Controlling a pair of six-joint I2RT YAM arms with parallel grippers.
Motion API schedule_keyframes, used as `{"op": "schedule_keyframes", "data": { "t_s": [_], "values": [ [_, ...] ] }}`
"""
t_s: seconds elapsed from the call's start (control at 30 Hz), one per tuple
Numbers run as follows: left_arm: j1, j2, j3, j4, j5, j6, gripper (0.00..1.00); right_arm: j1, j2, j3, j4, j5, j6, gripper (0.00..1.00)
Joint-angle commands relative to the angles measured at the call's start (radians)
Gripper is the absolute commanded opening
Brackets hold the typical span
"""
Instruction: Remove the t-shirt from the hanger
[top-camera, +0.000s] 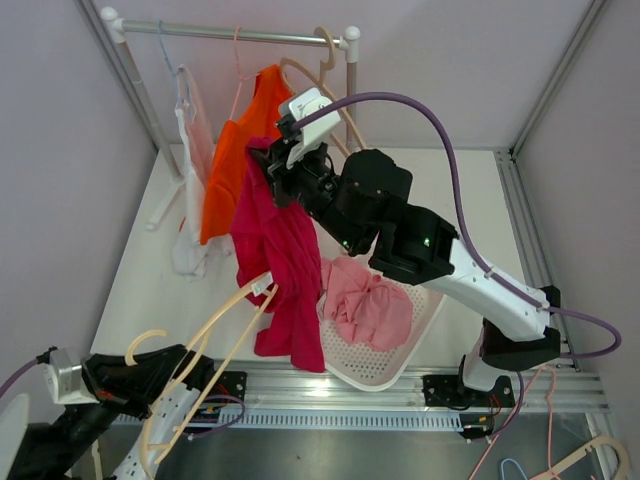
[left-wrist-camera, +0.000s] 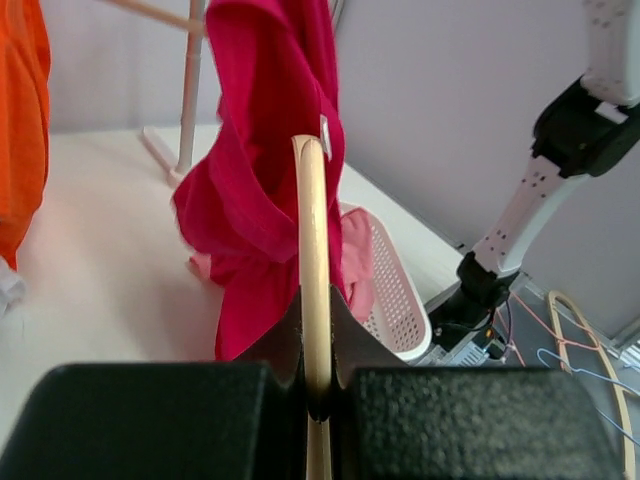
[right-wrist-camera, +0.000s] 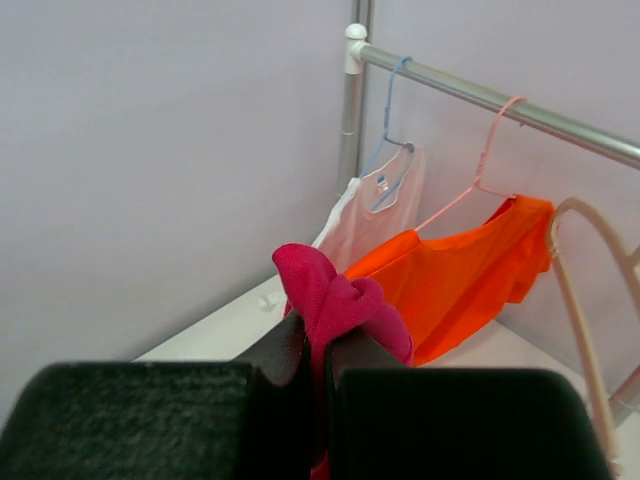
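The right claw (right-wrist-camera: 318, 352), clamped on the t-shirt (top-camera: 290, 270), holds it up at centre, and its folds no longer drape the hanger (left-wrist-camera: 312, 250) that the left claw (left-wrist-camera: 318, 345) pinches tight at 7 o'clock. I judge the task roughly half done.

At the back of my bench a silver metal clothes rail (top-camera: 230, 34) with white plastic corner joints stands on the white tabletop (top-camera: 140, 280). An orange top (top-camera: 232, 165) hangs from it on a thin pink wire hanger (top-camera: 238, 65). Beside that, toward the left post, a white garment (top-camera: 190, 140) hangs on a pale blue wire hanger (top-camera: 163, 45). An empty beige plastic hanger (top-camera: 325, 45) hooks over the rail's right end. Near the front edge sits my white perforated plastic basket (top-camera: 375, 362), with a crumpled pale pink cloth (top-camera: 365, 300) lying in it. A few spare loose hangers (top-camera: 590, 455) in beige, pink and blue lie off the table at the lower right
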Motion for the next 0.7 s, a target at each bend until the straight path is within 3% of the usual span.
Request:
{"op": "schedule_keyframes", "data": {
  "t_s": [0.0, 0.67],
  "values": [
    [0.014, -0.243, 0.065, 0.081, 0.088, -0.003, 0.01, 0.003, -0.015, 0.069, 0.088, 0.065, -0.116, 0.00],
    [0.014, -0.266, -0.089, 0.175, 0.029, -0.068, 0.01, 0.040, -0.224, 0.098, 0.330, -0.027, -0.359, 0.00]
  ]
}}
